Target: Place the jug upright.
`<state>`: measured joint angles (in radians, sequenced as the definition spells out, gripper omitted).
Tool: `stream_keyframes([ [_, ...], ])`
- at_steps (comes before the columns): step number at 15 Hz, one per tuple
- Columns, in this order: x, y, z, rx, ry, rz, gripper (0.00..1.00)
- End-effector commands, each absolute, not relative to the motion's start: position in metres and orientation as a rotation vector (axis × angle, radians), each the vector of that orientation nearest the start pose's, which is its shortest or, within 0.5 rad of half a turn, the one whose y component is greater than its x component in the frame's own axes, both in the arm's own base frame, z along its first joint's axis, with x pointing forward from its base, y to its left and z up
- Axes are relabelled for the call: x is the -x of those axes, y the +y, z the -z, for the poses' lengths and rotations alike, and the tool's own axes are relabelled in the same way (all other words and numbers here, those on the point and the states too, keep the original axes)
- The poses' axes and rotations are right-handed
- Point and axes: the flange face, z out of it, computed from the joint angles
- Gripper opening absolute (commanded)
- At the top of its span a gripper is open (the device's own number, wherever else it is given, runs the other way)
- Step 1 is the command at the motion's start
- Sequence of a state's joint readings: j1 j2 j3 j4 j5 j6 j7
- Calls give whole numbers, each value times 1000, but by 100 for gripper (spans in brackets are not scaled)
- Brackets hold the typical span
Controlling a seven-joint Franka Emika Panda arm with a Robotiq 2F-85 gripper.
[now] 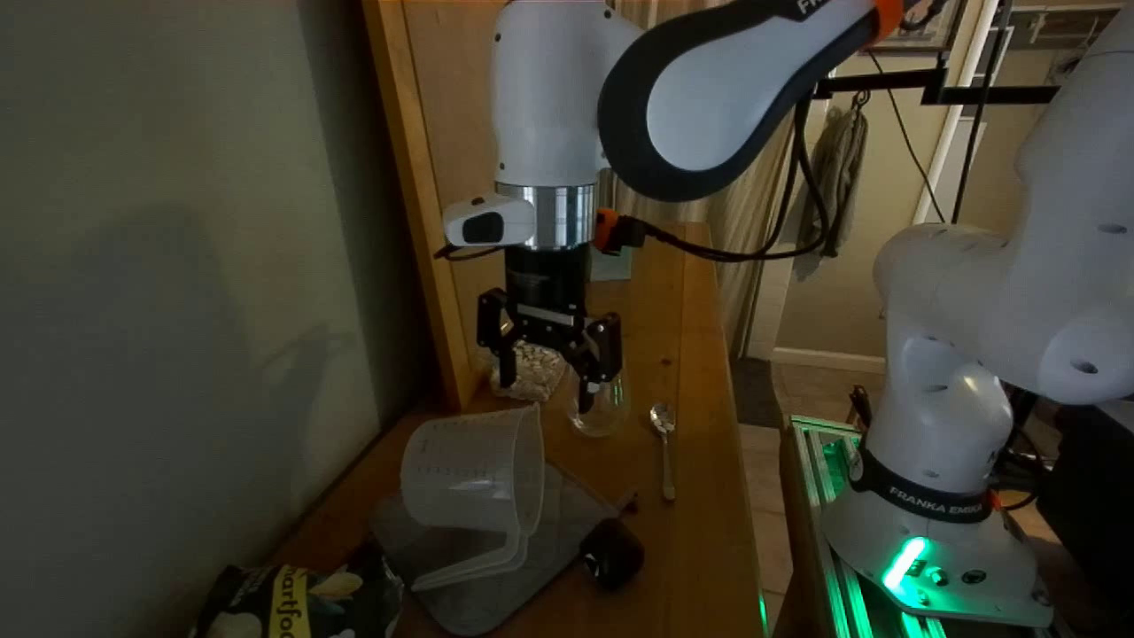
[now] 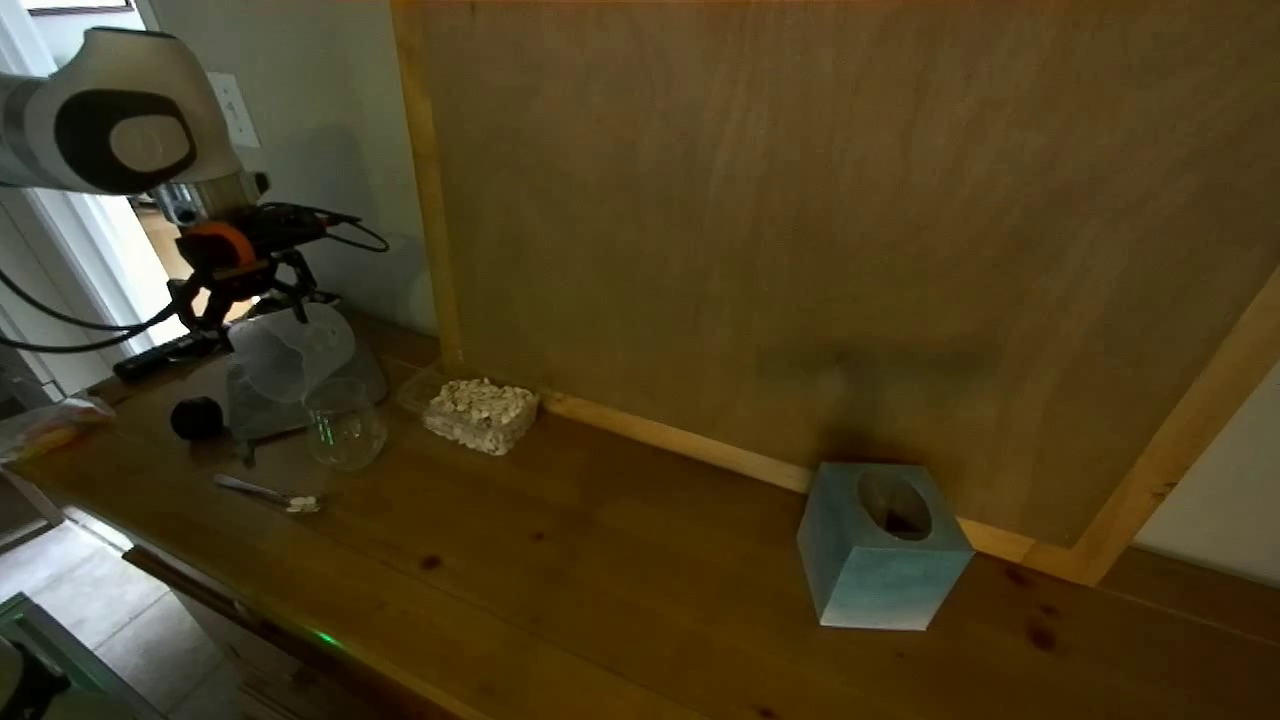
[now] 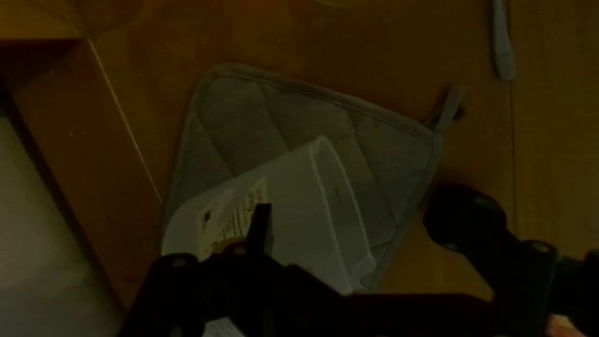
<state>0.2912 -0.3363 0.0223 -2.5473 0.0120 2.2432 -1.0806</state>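
Find the jug (image 1: 465, 470), a translucent measuring pitcher, lying on its side upon a grey quilted pot holder (image 1: 558, 536) on the wooden table (image 1: 700, 540), with its mouth turned toward the table edge beside the robot base (image 1: 957, 567) and its handle (image 1: 474, 563) slanting down toward the pot holder. In the wrist view, read only scraps of a printed label (image 3: 236, 217) on its surface.

See the tool (image 1: 547, 388) above the table and near the jug in both exterior views, pointing down with its fingers (image 1: 507, 368) spread wide; cannot tell about contact with the jug.

Just beside the pot holder, near its hanging loop (image 3: 451, 107), spot a round black object (image 1: 611, 551), too dark to identify. Also near the pot holder, see a clear drinking glass (image 1: 607, 416), partly behind the tool in an exterior view. Near the glass, note a metal spoon (image 1: 666, 461), with pale oat flakes (image 2: 302, 505) at its bowl end.

Near the foot of the wooden panel (image 2: 800, 200), make out a clear container (image 2: 500, 440) filled with rolled oats (image 2: 482, 398), and, well apart from the jug, a pale blue tissue box (image 2: 885, 590). Close to the wall (image 1: 168, 292), glimpse a black snack bag (image 1: 310, 598), partly out of view.
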Motion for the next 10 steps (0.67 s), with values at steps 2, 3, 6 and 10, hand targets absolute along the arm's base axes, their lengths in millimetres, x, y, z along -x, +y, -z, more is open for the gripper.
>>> stream_keyframes([
  [2, -396, 133, -385, 2284, -2153, 209, 100],
  [3, -396, 133, -385, 2270, -2165, 244, 100],
  [6, -396, 135, -383, 2230, -2182, 330, 100],
  [10, -398, 133, -378, 2204, -2164, 380, 75],
])
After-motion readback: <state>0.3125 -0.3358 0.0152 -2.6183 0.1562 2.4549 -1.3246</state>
